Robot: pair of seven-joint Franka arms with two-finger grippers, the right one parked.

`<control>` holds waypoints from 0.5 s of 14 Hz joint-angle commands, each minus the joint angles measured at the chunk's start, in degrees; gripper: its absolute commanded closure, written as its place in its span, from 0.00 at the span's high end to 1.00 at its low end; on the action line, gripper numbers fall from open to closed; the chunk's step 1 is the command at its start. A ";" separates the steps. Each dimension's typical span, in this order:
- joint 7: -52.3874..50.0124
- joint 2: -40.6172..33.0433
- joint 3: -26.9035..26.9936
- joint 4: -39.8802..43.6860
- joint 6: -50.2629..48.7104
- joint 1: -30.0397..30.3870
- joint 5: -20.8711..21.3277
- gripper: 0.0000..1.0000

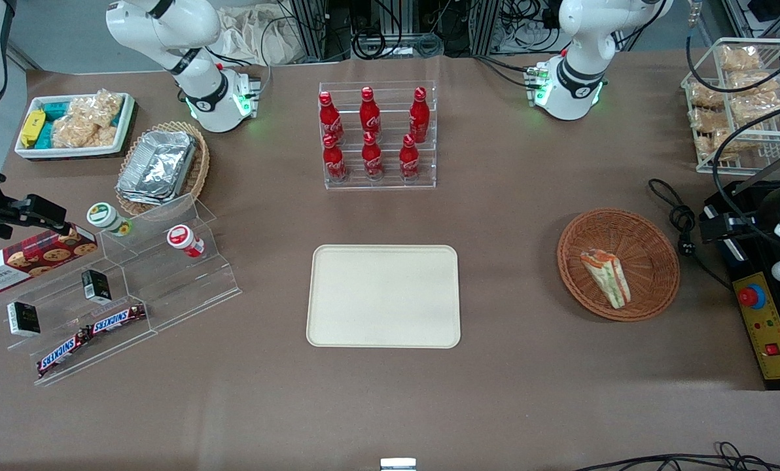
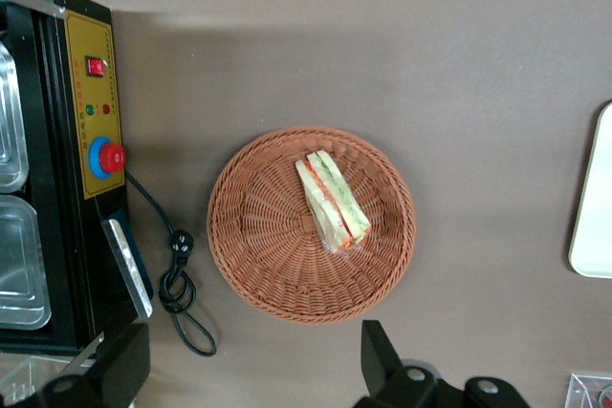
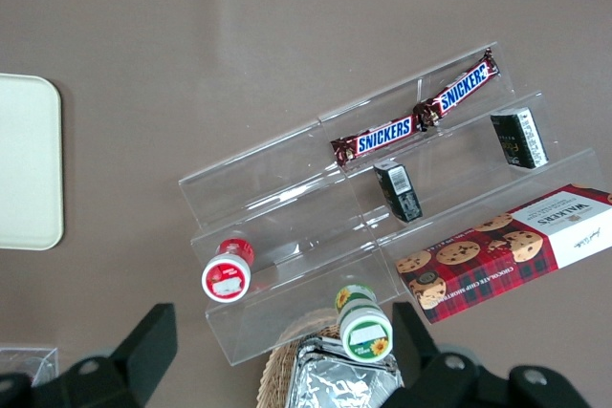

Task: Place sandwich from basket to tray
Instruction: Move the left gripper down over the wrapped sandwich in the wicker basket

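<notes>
Sandwich (image 1: 606, 278) in basket (image 1: 652, 242)

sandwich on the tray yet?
No, the sandwich lies in the basket, the tray is bare, and the open gripper hangs above the basket.

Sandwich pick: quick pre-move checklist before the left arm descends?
1. Sandwich lies in the basket, nothing on top: ok.
2. Tool above the basket's edge, fingers spread: ok.
3. Tool centred over the sandwich: not ok, it sits off to one side.
4. Tray bare for the drop: ok.
5. Table stretch between basket and tray free of items: ok.
6. Power cable lies apart from the basket: ok.
</notes>
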 commanded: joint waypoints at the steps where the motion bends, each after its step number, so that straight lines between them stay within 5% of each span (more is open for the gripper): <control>1: 1.13 1.30 -0.60 1.48 0.24 0.27 -0.63 0.99; 7: -0.62 1.74 -0.51 -5.79 0.15 0.10 -0.45 0.99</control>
